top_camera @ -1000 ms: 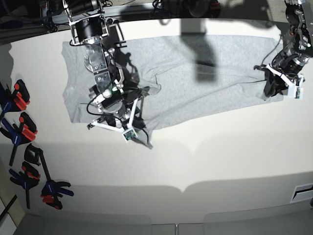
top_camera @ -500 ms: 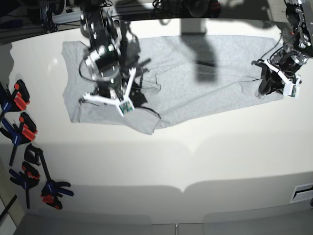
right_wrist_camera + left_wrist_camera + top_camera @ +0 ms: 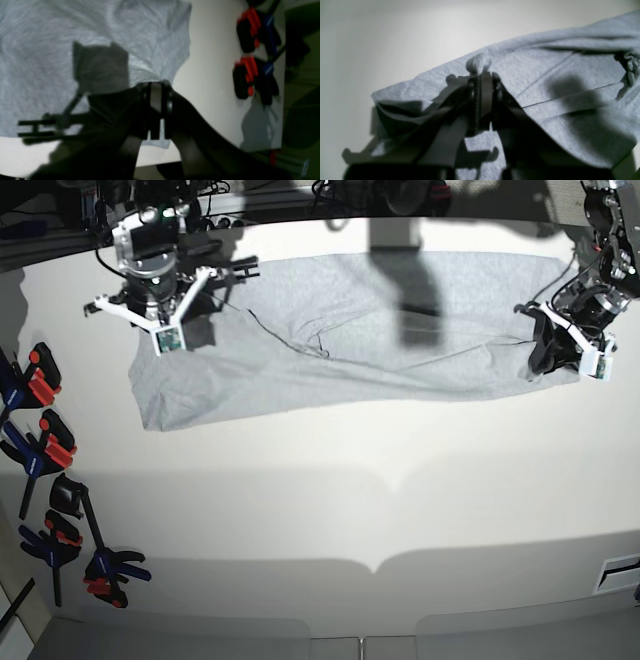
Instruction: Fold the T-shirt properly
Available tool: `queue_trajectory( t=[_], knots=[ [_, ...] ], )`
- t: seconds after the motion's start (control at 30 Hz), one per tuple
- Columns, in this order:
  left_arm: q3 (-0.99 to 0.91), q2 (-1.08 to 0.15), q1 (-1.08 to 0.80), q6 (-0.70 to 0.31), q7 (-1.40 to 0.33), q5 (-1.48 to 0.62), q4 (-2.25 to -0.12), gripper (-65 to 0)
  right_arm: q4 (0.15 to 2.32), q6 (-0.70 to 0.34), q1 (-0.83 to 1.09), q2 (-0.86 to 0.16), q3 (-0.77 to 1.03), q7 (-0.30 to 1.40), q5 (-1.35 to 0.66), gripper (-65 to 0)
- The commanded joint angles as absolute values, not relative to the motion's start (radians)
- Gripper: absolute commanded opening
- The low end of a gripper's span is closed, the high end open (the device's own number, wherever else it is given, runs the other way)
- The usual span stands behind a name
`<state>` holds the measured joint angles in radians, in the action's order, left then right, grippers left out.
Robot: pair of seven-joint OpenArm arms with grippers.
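The grey T-shirt [image 3: 380, 330] lies spread in a wide band across the far part of the table, plain side up. My left gripper [image 3: 541, 358] sits at the shirt's right end. In the left wrist view this gripper [image 3: 483, 75] is shut on a small pinch of the T-shirt [image 3: 570, 75], and a nub of cloth pokes out above the tips. My right gripper [image 3: 165, 315] hovers over the shirt's far left corner. In the right wrist view it [image 3: 156, 87] is shut above the edge of the T-shirt [image 3: 75, 30], with cloth drawn up into its tips.
Several black, red and blue spring clamps [image 3: 40, 450] lie along the table's left edge, also seen as clamps [image 3: 255, 50] beside the shirt. The white table [image 3: 400, 510] stretches bare toward the front. Dark frames and cables stand behind the far edge.
My right arm has swung from the shirt's front lower fold up and back to its far left corner. The drooping front flap is gone and the shirt lies flatter. The left gripper has kept its hold.
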<state>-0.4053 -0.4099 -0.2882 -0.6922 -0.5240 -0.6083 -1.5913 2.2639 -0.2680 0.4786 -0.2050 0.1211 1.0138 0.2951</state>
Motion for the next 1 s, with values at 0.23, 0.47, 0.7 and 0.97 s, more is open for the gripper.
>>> queue_trajectory(
  t=[0.23,0.47,0.7,0.97],
  knots=[
    [-0.413,-0.464,-0.283,-0.698,-0.500,-0.641,-1.608,-65.0,2.284,-0.261,0.482,-0.211,0.138,0.958,0.303,-65.0],
    [-0.413,-0.584,-0.285,-0.698,-0.512,-0.709,-1.608,-65.0,2.284,-0.261,0.477,-0.214,0.138,0.950,0.303,-65.0],
    [-0.413,-0.632,-0.309,-0.698,-0.633,-0.770,-1.608,-65.0,2.284,-0.261,0.477,-0.214,0.138,0.950,0.285,-65.0],
    [-0.413,-0.643,-0.387,-0.698,-0.605,-0.790,-1.608,-65.0,2.284,-0.261,0.477,-0.213,0.138,0.950,0.284,-65.0]
  ],
)
